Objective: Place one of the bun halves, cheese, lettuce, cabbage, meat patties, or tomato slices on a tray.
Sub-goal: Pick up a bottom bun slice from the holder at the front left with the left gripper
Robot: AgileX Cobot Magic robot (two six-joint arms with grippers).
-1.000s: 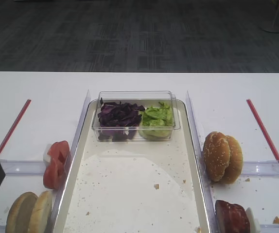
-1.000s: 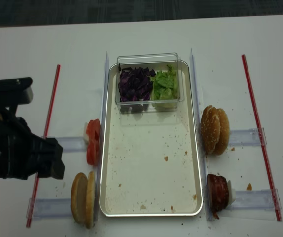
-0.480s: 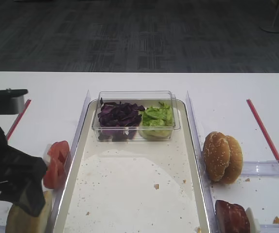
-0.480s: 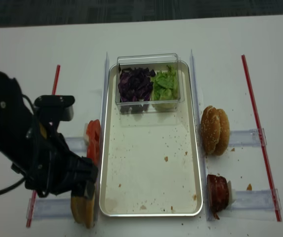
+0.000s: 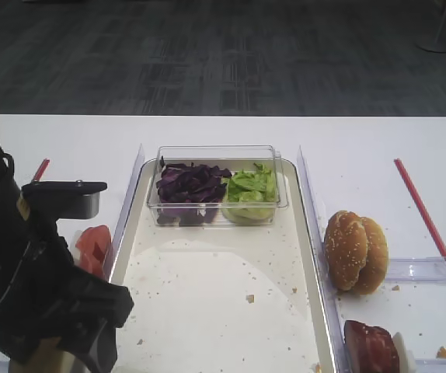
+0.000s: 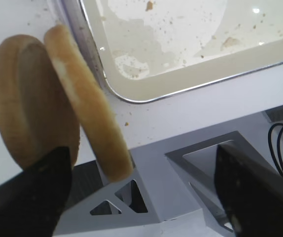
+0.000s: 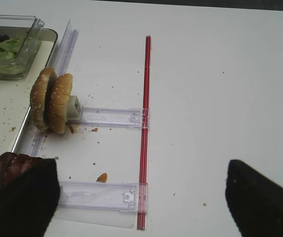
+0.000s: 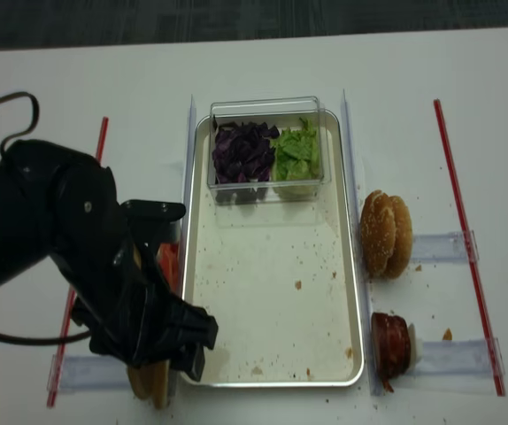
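Two plain bun halves stand on edge in a clear holder by the near left corner of the silver tray. My left gripper hangs open over them; the thinner half lies between its fingers, untouched. In the high views the left arm hides most of the bun halves. Tomato slices stand just beyond. Cabbage and lettuce fill a clear box at the tray's far end. Meat patties sit right of the tray. My right gripper is open over bare table. No cheese shows.
Sesame-seeded buns stand on edge in a clear holder right of the tray. Red strips run along both outer sides of the table. Clear upright dividers flank the tray. Crumbs dot the tray floor.
The left arm has swung in from the left edge and now sits over the bun halves at the tray's near left corner. Its jaws have stayed open. The food has not moved.
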